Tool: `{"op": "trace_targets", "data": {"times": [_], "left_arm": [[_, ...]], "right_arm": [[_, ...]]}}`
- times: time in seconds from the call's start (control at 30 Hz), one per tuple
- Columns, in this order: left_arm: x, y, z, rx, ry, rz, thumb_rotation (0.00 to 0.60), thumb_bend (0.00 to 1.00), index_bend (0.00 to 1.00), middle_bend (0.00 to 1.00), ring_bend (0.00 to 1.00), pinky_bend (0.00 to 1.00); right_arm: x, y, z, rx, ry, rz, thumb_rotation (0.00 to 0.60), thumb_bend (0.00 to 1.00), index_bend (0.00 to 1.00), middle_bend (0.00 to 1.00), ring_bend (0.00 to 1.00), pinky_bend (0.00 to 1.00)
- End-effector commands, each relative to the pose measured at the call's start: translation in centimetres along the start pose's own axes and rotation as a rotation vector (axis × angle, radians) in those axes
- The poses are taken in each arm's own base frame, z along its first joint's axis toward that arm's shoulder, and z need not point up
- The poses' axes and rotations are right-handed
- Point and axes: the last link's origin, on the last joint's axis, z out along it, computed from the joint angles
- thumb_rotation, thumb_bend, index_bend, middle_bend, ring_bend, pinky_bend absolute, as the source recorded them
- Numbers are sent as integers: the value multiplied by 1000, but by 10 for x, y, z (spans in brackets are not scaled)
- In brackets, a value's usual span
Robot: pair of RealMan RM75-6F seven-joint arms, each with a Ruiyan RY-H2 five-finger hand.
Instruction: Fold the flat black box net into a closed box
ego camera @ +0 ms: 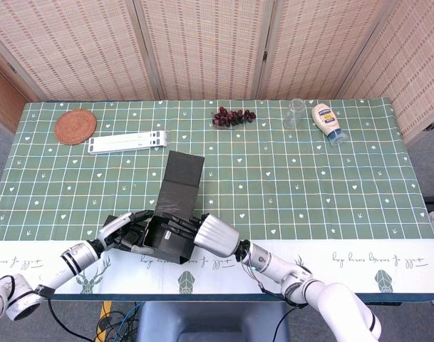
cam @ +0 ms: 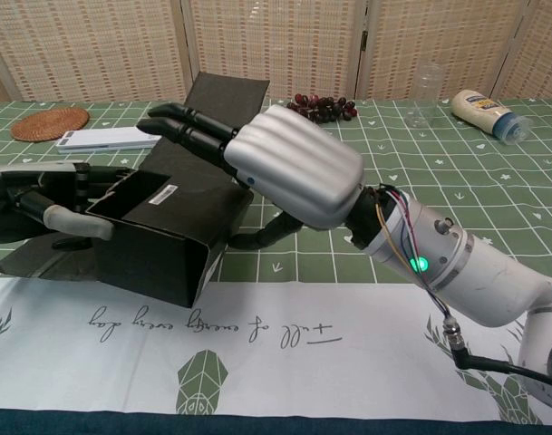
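The black box [ego camera: 167,241] [cam: 158,240] sits partly folded near the table's front edge, open side up. Its long lid flap [ego camera: 184,178] [cam: 223,98] slopes away toward the far side. My left hand [ego camera: 122,232] [cam: 35,201] grips the box's left wall, fingers inside and thumb outside. My right hand [ego camera: 214,235] [cam: 294,168] is at the box's right side. Its fingers [cam: 189,129] stretch out over the opening and its thumb presses the right wall from below. In the head view the hands hide much of the box's inside.
At the far side lie a woven coaster [ego camera: 75,126], a flat white bar [ego camera: 126,142], dark grapes [ego camera: 234,116], a clear glass [ego camera: 295,114] and a mayonnaise bottle [ego camera: 328,122]. The white cloth border [cam: 257,335] runs along the front edge just below the box.
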Motion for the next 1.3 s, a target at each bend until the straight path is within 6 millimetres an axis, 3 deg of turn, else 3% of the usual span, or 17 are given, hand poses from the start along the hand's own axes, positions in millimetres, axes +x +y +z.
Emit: {"op": "trace_targets", "data": {"times": [0.03, 0.37, 0.83, 1.3], "left_arm": [[-6, -6, 6, 2, 4, 22, 600, 142, 231, 236, 679, 838], [-15, -19, 12, 9, 5, 83, 600, 142, 216, 235, 679, 838], [-19, -24, 18, -1, -4, 124, 600, 142, 177, 211, 669, 838], [-20, -26, 20, 4, -15, 135, 600, 142, 163, 186, 665, 835]], "right_arm": [[-3, -2, 0, 15, -19, -6, 600, 125, 0, 60, 624, 1000], [-11, -3, -3, 59, -90, -16, 600, 221, 2, 164, 684, 1000], [-11, -2, -10, 116, -149, -31, 600, 261, 295, 356, 742, 1000], [-12, -3, -13, 133, -188, -29, 600, 287, 353, 405, 753, 1000]]}}
